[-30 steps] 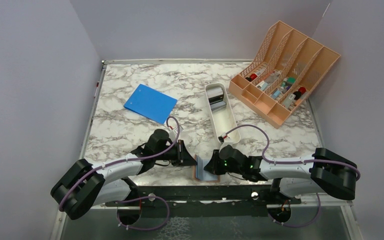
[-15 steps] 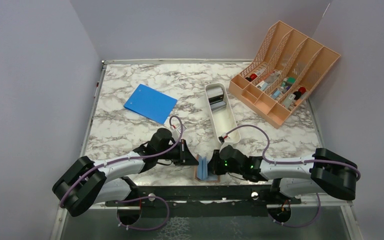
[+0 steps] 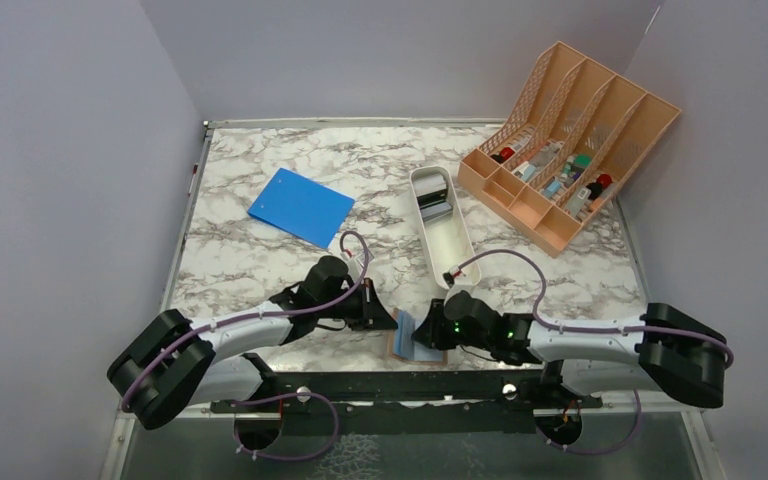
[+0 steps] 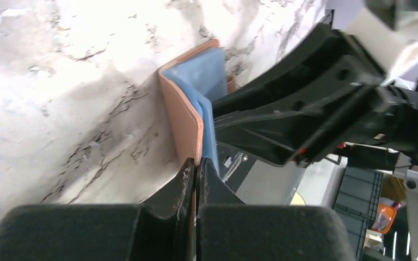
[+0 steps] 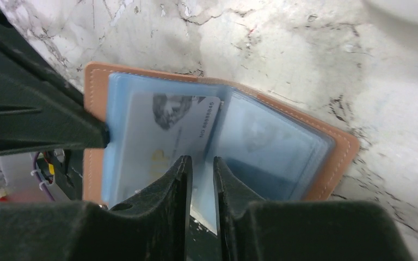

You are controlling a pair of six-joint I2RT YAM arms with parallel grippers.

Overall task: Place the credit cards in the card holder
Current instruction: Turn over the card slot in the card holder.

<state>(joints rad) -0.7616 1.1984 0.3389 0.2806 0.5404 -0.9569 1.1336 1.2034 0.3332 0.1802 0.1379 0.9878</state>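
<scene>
The card holder (image 3: 422, 346) lies open at the table's (image 3: 260, 270) near edge, spine pointing away from us. Our left gripper (image 4: 196, 165) pinches its raised cover tight; our right gripper (image 5: 202, 163) hovers slightly open over a card (image 5: 168, 130).

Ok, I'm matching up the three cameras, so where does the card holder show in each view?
Top external: card holder low centre, at the marble tabletop's near edge.
Left wrist: card holder centre, brown cover raised, facing left.
Right wrist: card holder centre, spread open, blue sleeves showing.
Shared landmark: the marble tabletop beneath it.
</scene>
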